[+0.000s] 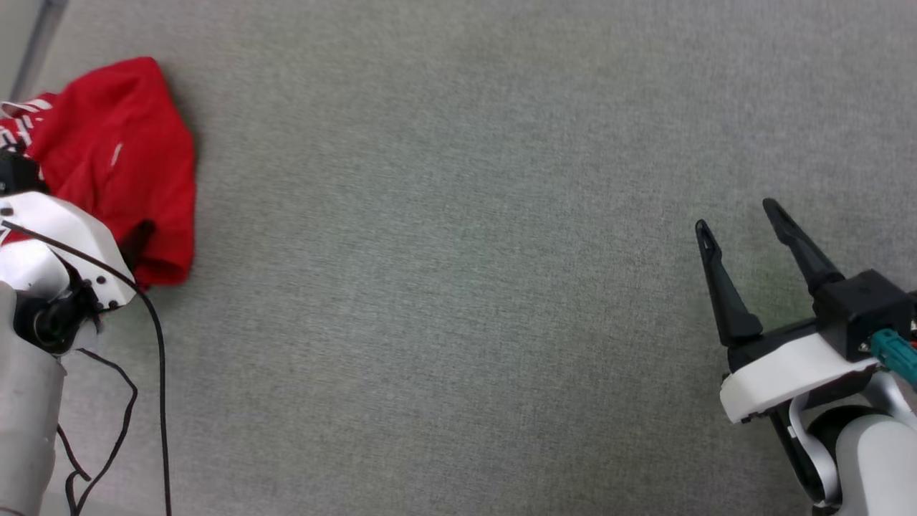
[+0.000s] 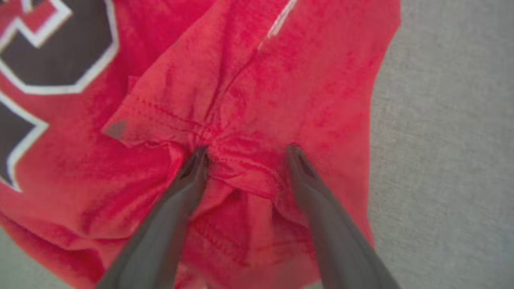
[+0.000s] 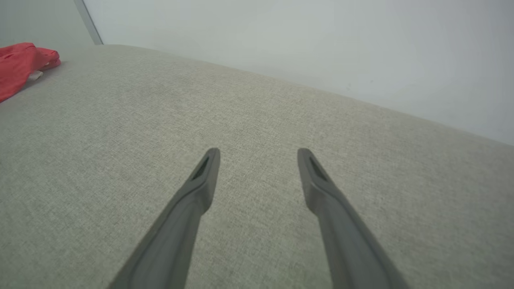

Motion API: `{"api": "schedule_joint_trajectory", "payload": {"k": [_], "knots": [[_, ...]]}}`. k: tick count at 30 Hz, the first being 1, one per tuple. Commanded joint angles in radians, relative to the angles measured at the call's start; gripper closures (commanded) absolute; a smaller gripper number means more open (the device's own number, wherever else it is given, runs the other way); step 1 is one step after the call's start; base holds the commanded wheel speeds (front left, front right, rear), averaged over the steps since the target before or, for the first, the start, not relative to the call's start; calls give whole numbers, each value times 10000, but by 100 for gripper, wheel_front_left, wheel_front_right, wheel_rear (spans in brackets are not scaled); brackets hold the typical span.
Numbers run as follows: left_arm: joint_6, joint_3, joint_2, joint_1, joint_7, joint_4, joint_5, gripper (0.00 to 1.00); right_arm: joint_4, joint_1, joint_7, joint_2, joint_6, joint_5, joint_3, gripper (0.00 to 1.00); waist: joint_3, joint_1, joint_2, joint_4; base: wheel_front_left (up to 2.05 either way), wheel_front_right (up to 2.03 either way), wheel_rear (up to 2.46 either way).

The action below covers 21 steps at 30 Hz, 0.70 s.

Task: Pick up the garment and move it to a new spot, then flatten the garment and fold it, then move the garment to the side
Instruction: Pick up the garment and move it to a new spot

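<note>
grey woven fabric surface (image 1: 458, 287) across the whole workspace, with a plain pale wall (image 3: 321, 40) behind its far edge in the right wrist view.

the red jersey (image 1: 122, 158) sits crumpled in a heap at the far left of my head view, close to the surface edge. striped white trim (image 1: 21, 107) pokes out on its left side. the left wrist view shows part of the black, white-outlined print (image 2: 52, 52) at upper left.

left gripper (image 2: 247, 149): fingers spread wide, not clamped. the tips are down on the red cloth and a bunched, stitched hem fold (image 2: 241, 168) lies between them. nothing is lifted. in the head view its white wrist housing (image 1: 57, 244) overlaps the lower part of the jersey, and a black cable (image 1: 161, 373) hangs from it.

right gripper (image 1: 736, 215): fingers apart, holding nothing. it's over bare fabric at lower right, well apart from the jersey. from its own camera the jersey is a red lump at the far upper left.
</note>
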Motion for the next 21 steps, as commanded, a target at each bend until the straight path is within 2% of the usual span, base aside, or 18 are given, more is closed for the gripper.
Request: {"api": "schedule_joint_trajectory", "payload": {"k": [1,5,6,7,8,13,14,15,21], "knots": [[7,-90,11,-104,115,187,-155,0,-97,-184,31,-80,-6,60,11,0,544,-2,0,-326,0,0,0],[7,-433,-286,164,661,866,-684,2,-195,-283,95,-141,-6,74,-26,0,770,-2,0,-404,0,0,0],[7,-494,-391,227,793,1051,-798,39,-203,-282,107,-152,-6,73,-48,0,791,-2,0,-403,0,0,0],[7,-544,-468,263,876,1199,-886,66,-212,-277,100,-158,-6,65,-66,0,805,-2,0,-399,0,0,0],[7,-596,-521,285,819,1311,-945,100,-218,-282,100,-156,-6,62,-78,0,813,-2,0,-393,0,0,0],[60,-599,-403,-8,-280,1777,-758,100,-169,-287,181,-135,-6,8,-89,0,623,-2,0,-252,0,0,0],[114,-558,-287,-152,-689,1832,-658,100,-131,-278,175,-110,-6,23,-85,0,530,-2,0,-217,0,0,0],[336,-414,76,-540,-1975,1950,-413,100,-10,-245,66,-8,-6,77,-46,0,180,-2,0,-126,0,0,0],[449,-410,387,-916,-4372,1988,106,100,445,-161,-280,267,-6,182,-61,0,-693,-2,0,-6,0,0,0]]}}
